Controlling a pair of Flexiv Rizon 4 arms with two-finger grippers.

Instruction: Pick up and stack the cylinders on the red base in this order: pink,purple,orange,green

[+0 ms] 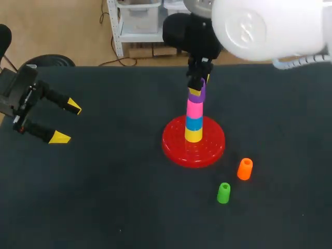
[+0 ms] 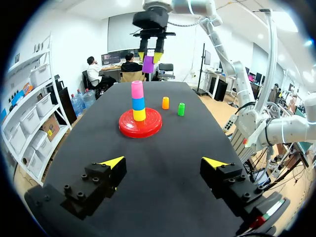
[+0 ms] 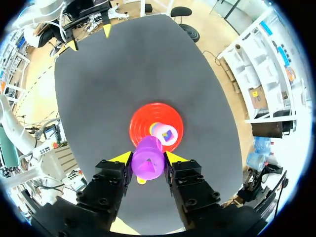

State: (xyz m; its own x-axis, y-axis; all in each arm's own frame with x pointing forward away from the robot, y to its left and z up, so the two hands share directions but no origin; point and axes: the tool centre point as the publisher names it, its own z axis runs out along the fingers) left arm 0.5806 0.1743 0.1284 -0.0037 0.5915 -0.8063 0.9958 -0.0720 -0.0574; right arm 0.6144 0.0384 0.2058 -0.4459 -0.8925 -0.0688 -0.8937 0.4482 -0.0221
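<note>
On the red base [image 1: 171,145] stands a stack of yellow, blue and pink cylinders, the pink cylinder [image 1: 194,108] on top. My right gripper [image 1: 198,84] hangs just above it, shut on the purple cylinder [image 1: 197,94]. From the right wrist, the purple cylinder [image 3: 147,164] sits between the fingers of the right gripper [image 3: 148,158], above the base [image 3: 139,126] and slightly off the stack's middle. The orange cylinder [image 1: 244,169] and green cylinder [image 1: 223,192] stand on the table to the base's right. My left gripper [image 1: 66,122] is open at the table's left, holding nothing.
The dark table [image 1: 104,197] has free room in front of the base and between the base and the left gripper. The right arm's white housing [image 1: 264,26] overhangs the table's far right.
</note>
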